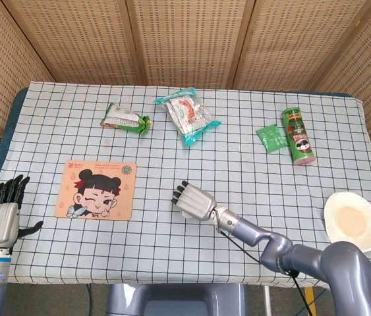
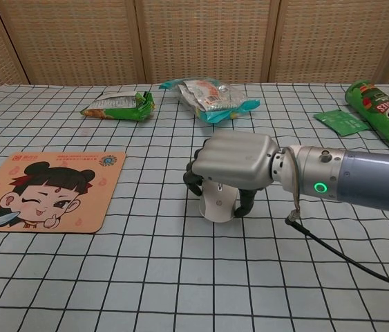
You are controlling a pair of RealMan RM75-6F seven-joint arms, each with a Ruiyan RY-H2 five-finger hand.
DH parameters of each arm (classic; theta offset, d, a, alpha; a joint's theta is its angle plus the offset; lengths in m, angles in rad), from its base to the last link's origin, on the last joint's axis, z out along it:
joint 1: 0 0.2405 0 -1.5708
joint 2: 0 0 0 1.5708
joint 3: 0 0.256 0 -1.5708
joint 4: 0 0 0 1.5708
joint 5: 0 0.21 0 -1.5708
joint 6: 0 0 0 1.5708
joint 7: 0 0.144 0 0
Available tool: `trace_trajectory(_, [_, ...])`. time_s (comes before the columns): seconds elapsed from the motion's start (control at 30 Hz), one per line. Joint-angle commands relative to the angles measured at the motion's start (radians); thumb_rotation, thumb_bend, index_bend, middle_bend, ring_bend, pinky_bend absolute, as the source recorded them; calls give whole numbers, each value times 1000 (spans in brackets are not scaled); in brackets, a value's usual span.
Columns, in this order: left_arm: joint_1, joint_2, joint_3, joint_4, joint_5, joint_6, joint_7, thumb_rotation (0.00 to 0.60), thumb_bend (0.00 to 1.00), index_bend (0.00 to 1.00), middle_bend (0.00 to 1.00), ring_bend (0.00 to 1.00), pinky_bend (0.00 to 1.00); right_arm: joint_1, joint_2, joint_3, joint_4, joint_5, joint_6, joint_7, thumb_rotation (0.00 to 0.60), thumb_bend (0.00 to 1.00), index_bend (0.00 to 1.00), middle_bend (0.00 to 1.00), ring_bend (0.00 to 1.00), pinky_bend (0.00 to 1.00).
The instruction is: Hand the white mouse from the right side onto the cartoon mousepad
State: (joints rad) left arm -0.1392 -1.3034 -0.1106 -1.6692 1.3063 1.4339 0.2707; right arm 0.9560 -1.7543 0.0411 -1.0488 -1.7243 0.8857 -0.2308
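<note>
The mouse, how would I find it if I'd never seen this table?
Start at the checked table and find the mousepad. Right of it, near the middle, the right hand grips the mouse. It is a plain white, rounded thing there.

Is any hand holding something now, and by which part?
The right hand holds the white mouse from above, fingers curled around its sides. The left hand holds nothing.
</note>
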Motion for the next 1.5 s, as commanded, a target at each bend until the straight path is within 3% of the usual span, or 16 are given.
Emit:
trace_trajectory(0.03, [0, 0, 0, 0, -1, 0, 0, 600, 19, 0, 0, 0, 0, 8, -9, -2, 8, 1, -4, 1, 600, 251, 733, 481, 376, 401])
trace_trajectory(0.83, [-6, 1, -3, 7, -20, -6, -5, 600, 18, 0, 0, 0, 0, 24, -50, 33, 18, 114, -62, -102, 600, 251, 722, 474, 376, 401])
trace_trajectory(0.93, [-7, 0, -3, 8, -21, -6, -5, 600, 18, 0, 0, 0, 0, 22, -43, 34, 3, 126, -68, -119, 600, 247, 634, 420, 353, 374])
trace_trajectory(1.23, [-8, -3, -1, 9, -21, -7, -1, 600, 18, 0, 0, 0, 0, 15, -30, 45, -41, 143, -44, -183, 600, 193, 269, 138, 130, 171])
trace_trajectory(1.5, [-7, 0, -2, 5, -20, -2, -4, 600, 19, 0, 0, 0, 0, -6, -7, 70, -98, 183, -15, -253, 600, 182, 238, 89, 95, 148])
